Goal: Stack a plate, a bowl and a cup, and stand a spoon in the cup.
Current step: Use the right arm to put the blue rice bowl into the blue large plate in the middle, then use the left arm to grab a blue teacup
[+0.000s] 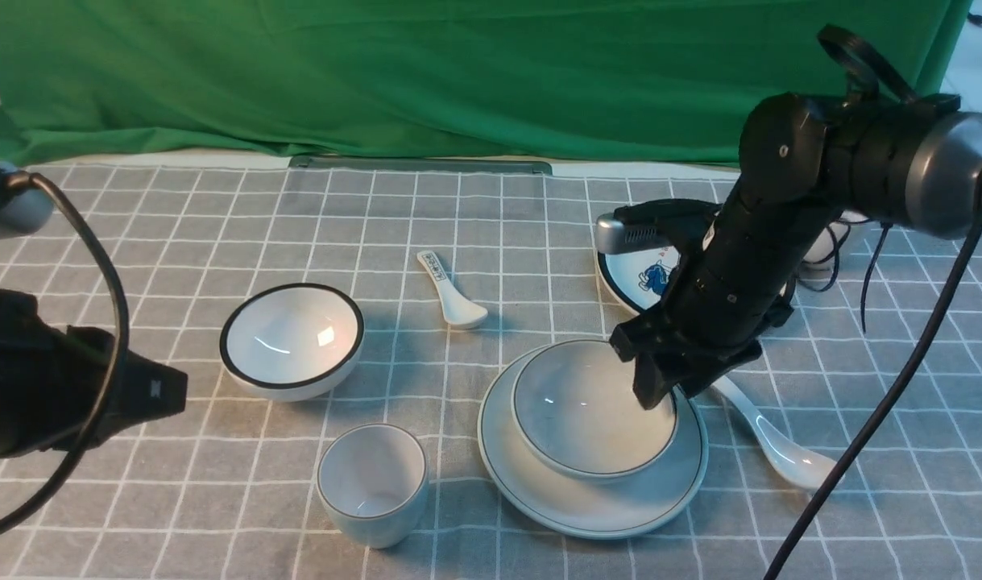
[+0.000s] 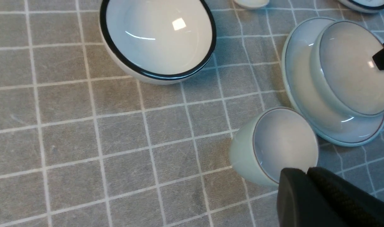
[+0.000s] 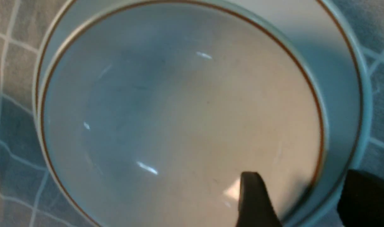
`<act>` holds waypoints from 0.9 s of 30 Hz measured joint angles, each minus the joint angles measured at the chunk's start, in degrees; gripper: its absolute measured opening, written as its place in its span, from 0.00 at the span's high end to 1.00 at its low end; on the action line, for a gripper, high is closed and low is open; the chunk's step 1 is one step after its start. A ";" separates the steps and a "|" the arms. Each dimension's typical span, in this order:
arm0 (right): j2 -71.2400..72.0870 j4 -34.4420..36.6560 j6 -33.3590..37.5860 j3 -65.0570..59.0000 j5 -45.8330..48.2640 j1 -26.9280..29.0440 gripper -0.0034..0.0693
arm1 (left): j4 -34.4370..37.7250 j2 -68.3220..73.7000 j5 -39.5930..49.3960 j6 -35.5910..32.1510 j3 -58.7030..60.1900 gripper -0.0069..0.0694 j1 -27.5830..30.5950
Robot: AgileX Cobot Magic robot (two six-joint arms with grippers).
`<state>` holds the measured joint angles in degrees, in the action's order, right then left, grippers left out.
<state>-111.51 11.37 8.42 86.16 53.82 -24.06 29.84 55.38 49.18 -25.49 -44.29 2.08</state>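
Observation:
The pale bowl [image 1: 579, 419] sits on the large pale plate [image 1: 611, 507] at the centre right of the checked cloth. My right gripper [image 1: 660, 395] is open and straddles the bowl's right rim, one finger inside the bowl [image 3: 179, 110] and the other outside, over the plate [image 3: 343, 78]. The rim passes between the fingers of the right gripper [image 3: 300, 183] with gaps on both sides. The small pale cup [image 1: 371, 483] stands upright, left of the plate. My left gripper [image 1: 180, 392] is shut and empty, further left. In the left wrist view its tip [image 2: 306, 171] is close to the cup [image 2: 283, 142]. The plain white spoon [image 1: 781, 447] lies right of the plate.
A black-rimmed white bowl [image 1: 292, 340] stands at the middle left. A small printed-handle spoon [image 1: 450, 294] lies behind the plate. A cartoon plate [image 1: 640, 278] is partly hidden behind the right arm. A black cable [image 1: 901, 379] hangs at the right.

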 joint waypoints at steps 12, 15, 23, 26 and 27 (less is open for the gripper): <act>32.42 -10.34 -1.03 -6.98 7.49 0.00 0.92 | -15.66 20.36 -2.02 17.47 -8.68 0.90 -22.68; 37.42 -10.40 -1.87 -10.96 5.68 0.00 0.92 | -18.93 23.51 -1.60 19.66 -11.54 0.86 -24.78; 42.31 -10.47 -2.22 -17.01 3.51 0.00 0.92 | -23.78 27.18 -2.90 21.14 -13.62 0.59 -25.46; 42.37 -10.47 -2.41 -18.19 3.19 0.00 0.92 | -26.09 28.94 -3.77 21.19 -13.67 0.44 -25.46; 42.32 -10.47 -2.55 -18.59 2.98 0.00 0.92 | -26.54 30.26 -4.00 21.19 -13.67 0.37 -25.46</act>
<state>-69.19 0.90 5.87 67.57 56.80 -24.06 3.29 85.64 45.18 -4.31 -57.97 -23.37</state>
